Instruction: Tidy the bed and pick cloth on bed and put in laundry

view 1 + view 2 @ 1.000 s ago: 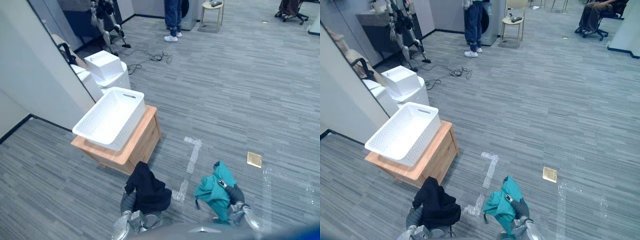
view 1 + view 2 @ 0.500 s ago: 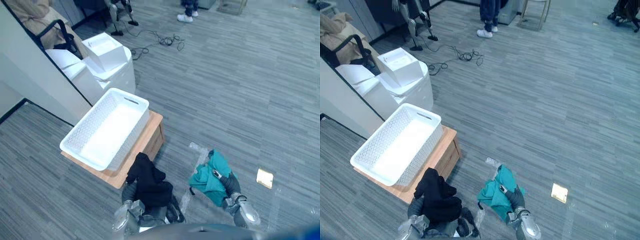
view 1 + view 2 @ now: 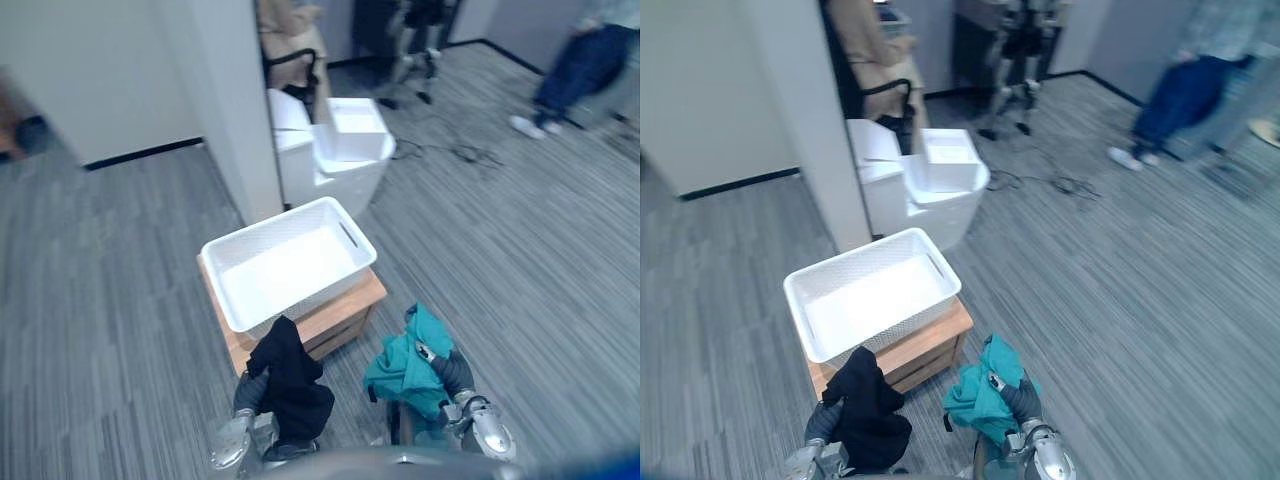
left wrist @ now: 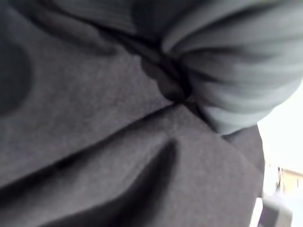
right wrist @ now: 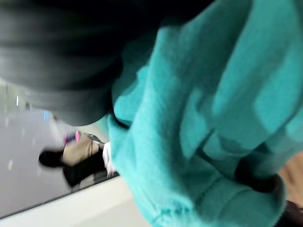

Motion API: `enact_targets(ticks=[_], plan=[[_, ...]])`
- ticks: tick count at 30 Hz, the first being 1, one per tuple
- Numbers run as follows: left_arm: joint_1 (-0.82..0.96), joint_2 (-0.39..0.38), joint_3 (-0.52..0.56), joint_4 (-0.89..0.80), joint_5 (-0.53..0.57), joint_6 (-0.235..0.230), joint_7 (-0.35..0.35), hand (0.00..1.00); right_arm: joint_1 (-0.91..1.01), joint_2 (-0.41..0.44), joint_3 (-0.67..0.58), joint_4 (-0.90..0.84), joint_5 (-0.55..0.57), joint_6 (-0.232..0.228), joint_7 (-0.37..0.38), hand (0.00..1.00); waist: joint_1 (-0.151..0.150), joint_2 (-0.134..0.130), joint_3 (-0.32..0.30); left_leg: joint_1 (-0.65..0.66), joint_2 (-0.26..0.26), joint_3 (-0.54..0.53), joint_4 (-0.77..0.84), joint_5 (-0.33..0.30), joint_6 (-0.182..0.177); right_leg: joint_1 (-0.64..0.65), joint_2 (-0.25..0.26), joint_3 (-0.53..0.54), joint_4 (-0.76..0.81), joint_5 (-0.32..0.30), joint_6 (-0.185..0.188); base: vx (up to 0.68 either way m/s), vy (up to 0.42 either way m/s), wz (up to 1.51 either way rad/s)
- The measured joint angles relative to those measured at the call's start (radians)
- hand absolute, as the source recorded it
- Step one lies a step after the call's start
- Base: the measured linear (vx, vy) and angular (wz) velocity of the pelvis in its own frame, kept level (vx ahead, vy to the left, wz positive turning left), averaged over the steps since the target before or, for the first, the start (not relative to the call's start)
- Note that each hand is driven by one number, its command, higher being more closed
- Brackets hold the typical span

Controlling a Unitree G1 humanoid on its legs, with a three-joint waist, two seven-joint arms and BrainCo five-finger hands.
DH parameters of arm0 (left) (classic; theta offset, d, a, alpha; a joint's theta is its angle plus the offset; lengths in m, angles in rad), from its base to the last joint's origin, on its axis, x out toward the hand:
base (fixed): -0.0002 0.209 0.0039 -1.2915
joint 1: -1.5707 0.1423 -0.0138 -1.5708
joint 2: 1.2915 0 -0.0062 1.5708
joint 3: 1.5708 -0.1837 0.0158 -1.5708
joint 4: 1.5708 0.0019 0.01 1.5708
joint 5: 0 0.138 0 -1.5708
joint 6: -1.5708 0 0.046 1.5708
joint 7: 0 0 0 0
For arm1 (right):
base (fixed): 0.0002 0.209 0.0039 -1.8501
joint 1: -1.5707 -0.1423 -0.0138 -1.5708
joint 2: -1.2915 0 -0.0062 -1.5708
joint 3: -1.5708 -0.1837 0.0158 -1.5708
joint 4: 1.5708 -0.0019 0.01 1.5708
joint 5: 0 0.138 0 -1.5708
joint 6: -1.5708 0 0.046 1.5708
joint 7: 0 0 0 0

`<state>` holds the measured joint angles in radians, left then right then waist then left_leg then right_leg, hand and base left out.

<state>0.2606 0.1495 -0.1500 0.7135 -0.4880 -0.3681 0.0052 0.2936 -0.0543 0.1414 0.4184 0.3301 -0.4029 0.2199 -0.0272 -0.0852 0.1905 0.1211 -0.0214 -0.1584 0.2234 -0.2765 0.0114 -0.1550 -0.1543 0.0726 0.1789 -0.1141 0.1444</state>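
A black cloth [image 3: 288,378] stands bunched up out of my left hand [image 3: 247,393], which is shut on it low in the eye views. In the left wrist view the black cloth [image 4: 118,156] lies right against the hand's cover. My right hand [image 3: 452,374] is shut on a teal cloth [image 3: 402,366], with one finger [image 3: 424,350] curled over its top. The teal cloth [image 5: 203,109] also shows close up in the right wrist view. A white lattice laundry basket [image 3: 300,302] with nothing in it stands on a low wooden stand [image 3: 348,306] just beyond both hands.
A wall corner [image 3: 235,110] rises behind the basket. Beside it is a white cabinet [image 3: 330,165] with a white box [image 3: 355,128] on top. A person in beige clothes sits on a black chair further back. A person in blue trousers [image 3: 580,65] stands far right on the grey floor.
The camera has swung round, so the basket now sits straight ahead and closer to my hands. Both hands still hold their cloths the same way.
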Motion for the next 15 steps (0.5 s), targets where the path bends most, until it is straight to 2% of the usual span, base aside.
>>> enact_targets(ticks=[1, 2, 3, 4, 6, 8, 9, 10, 12, 13, 14, 15], plan=[[0.012, -0.007, 0.005, 0.005, 0.001, -0.001, -0.001, 1.0, 0.011, -0.002, 0.019, -0.027, 0.004, -0.002, 0.009, 1.0, 0.011, 0.017, 0.003, 0.004, 0.019, -0.004, 0.043, -0.045, -0.027, 0.002, 0.011, -0.014, 0.06, 0.089, -0.002, 0.45, -0.574, 0.84], [0.033, -0.047, 0.003, -0.007, 0.001, -0.011, -0.003, 1.0, 0.002, -0.034, 0.034, -0.062, 0.006, -0.002, 0.014, 1.0, 0.025, 0.072, -0.003, 0.003, 0.089, 0.034, 0.061, -0.071, -0.052, -0.003, 0.053, -0.062, 0.117, 0.032, -0.032, 0.32, -0.382, 0.59], [0.036, -0.052, 0.003, -0.01, 0.001, -0.012, -0.004, 1.0, -0.001, -0.037, 0.036, -0.067, 0.007, -0.002, 0.014, 1.0, 0.024, 0.078, -0.003, 0.003, 0.098, 0.044, 0.06, -0.073, -0.056, -0.005, 0.056, -0.07, 0.126, 0.023, -0.037, 0.3, -0.298, 0.56], [0.04, -0.074, 0.003, -0.024, -0.002, -0.012, -0.008, 1.0, -0.018, -0.044, 0.042, -0.087, 0.021, -0.002, 0.014, 1.0, 0.016, 0.102, -0.003, 0.003, 0.131, 0.077, 0.055, -0.07, -0.071, -0.01, 0.066, -0.102, 0.175, -0.022, -0.055, 0.22, -0.2, 0.65], [0.036, -0.091, 0.003, -0.029, -0.009, -0.012, -0.026, 1.0, -0.043, -0.044, 0.055, -0.092, 0.039, 0.001, 0.012, 1.0, 0.02, 0.107, -0.005, -0.013, 0.148, 0.112, 0.107, -0.037, -0.085, 0.002, 0.061, -0.138, 0.202, -0.077, -0.071, 0.28, -0.248, 0.69], [0.043, -0.099, 0.004, -0.058, -0.013, -0.013, -0.044, 1.0, -0.048, -0.045, 0.074, -0.121, 0.039, 0.005, 0.006, 1.0, 0.019, 0.097, 0.001, -0.106, 0.18, 0.179, 0.282, 0.005, -0.102, 0.055, 0.053, -0.186, 0.161, -0.091, -0.082, 0.22, -0.182, 0.61], [0.044, -0.095, 0.004, -0.08, -0.013, -0.015, -0.055, 1.0, -0.045, -0.041, 0.078, -0.134, 0.039, 0.006, -0.003, 1.0, 0.02, 0.097, 0.001, -0.155, 0.213, 0.257, 0.376, 0.008, -0.102, 0.104, 0.047, -0.222, 0.116, -0.087, -0.097, 0.33, -0.166, 0.74], [0.047, -0.095, 0.003, -0.085, -0.013, -0.015, -0.068, 1.0, -0.046, -0.04, 0.078, -0.14, 0.039, 0.012, -0.014, 1.0, 0.021, 0.098, 0.001, -0.179, 0.236, 0.346, 0.404, 0.0, -0.091, 0.157, 0.038, -0.254, 0.074, -0.087, -0.1, 0.28, -0.089, 0.71], [0.04, -0.096, -0.003, -0.084, -0.013, -0.014, -0.078, 1.0, -0.057, -0.04, 0.064, -0.132, 0.039, 0.025, -0.026, 1.0, 0.021, 0.097, 0.002, -0.186, 0.225, 0.445, 0.334, -0.018, -0.096, 0.213, 0.014, -0.288, 0.038, -0.074, -0.083, 0.31, -0.006, 0.53], [0.031, -0.097, -0.013, -0.083, -0.012, -0.012, -0.09, 1.0, -0.067, -0.04, 0.046, -0.118, 0.039, 0.029, -0.032, 1.0, 0.02, 0.097, 0.002, -0.192, 0.189, 0.486, 0.208, 0.005, -0.1, 0.234, -0.006, -0.305, 0.024, -0.067, -0.071, 0.27, 0.078, 0.45], [0.029, -0.1, -0.021, -0.083, -0.012, -0.011, -0.093, 1.0, -0.069, -0.041, 0.033, -0.115, 0.038, 0.033, -0.034, 1.0, 0.018, 0.102, -0.001, -0.192, 0.17, 0.502, 0.11, 0.064, -0.093, 0.237, -0.012, -0.317, 0.022, -0.066, -0.065, 0.25, 0.118, 0.4], [0.026, -0.09, -0.032, -0.084, -0.011, -0.01, -0.099, 1.0, -0.073, -0.035, 0.009, -0.094, 0.038, 0.048, -0.044, 1.0, 0.019, 0.09, -0.014, -0.156, 0.127, 0.53, 0.009, 0.137, -0.042, 0.247, -0.03, -0.324, 0.013, -0.065, -0.05, 0.26, 0.108, 0.43]])
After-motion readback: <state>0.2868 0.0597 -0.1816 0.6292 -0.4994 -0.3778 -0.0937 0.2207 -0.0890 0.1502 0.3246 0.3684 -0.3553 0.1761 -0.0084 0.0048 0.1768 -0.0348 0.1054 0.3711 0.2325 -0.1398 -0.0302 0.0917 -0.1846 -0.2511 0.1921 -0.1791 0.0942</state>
